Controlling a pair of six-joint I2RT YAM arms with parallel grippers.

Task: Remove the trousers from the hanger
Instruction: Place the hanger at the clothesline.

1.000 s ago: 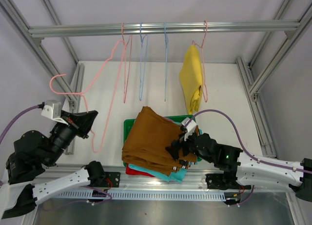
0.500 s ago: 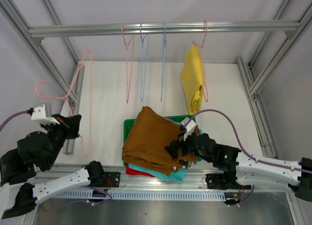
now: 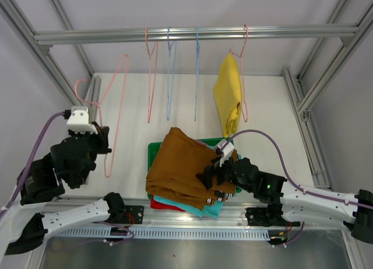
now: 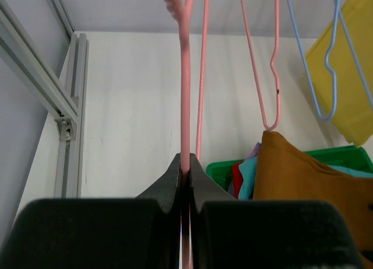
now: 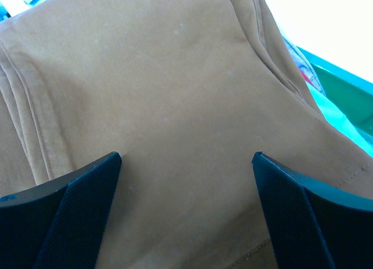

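Your left gripper (image 4: pixel 185 164) is clamped on a pink hanger (image 4: pixel 185 94), left of the green tray (image 3: pixel 152 147). Your right gripper (image 5: pixel 186 158) is spread wide over brown trousers (image 3: pixel 180 164) atop the tray. Yellow trousers (image 3: pixel 228 97) hang beyond it.

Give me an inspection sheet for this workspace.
Surface: white table top, nothing spilled.
Job's things: yellow cloth trousers hang on the rightmost wire hanger; brown cloth trousers top a pile in the green plastic tray.
Clutter: nothing seen.
End effectors: left end effector shut on a detached pink wire hanger; right end effector open over the brown pair.
Cables: purple cables at both wrists.
Surroundings: aluminium rail carrying three bare wire hangers.
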